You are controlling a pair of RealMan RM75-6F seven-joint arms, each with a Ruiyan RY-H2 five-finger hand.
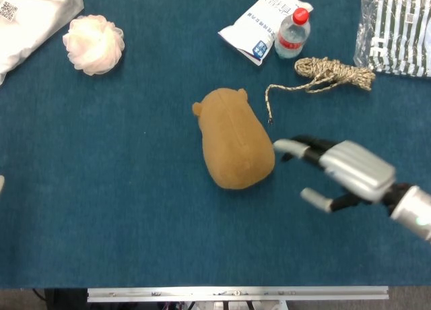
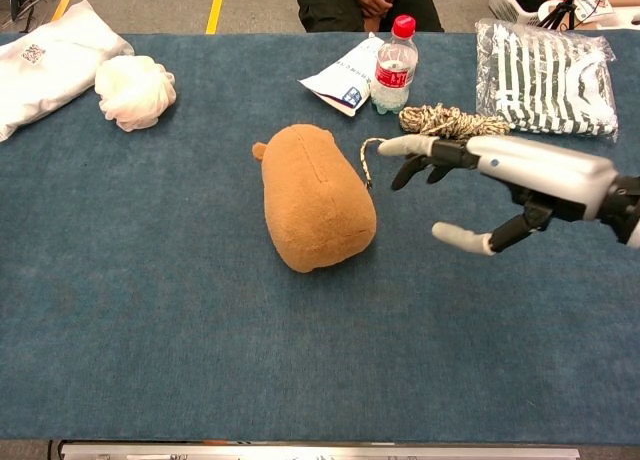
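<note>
A brown plush toy (image 1: 233, 138) (image 2: 313, 195) lies on its belly in the middle of the blue table. My right hand (image 1: 337, 170) (image 2: 495, 185) hovers just to its right, fingers spread apart and pointing toward the toy, holding nothing. Its fingertips (image 1: 281, 147) stop a short gap from the toy's side. A coiled rope (image 1: 330, 75) (image 2: 445, 123) lies behind the hand, its loose end trailing toward the toy. My left hand is out of both views but for a fingertip at the head view's left edge.
A water bottle (image 1: 292, 32) (image 2: 394, 51) stands beside a white packet (image 1: 259, 23) at the back. A bagged striped cloth (image 2: 545, 63) lies back right. A pale mesh puff (image 1: 93, 44) and a white bag (image 2: 45, 60) sit back left.
</note>
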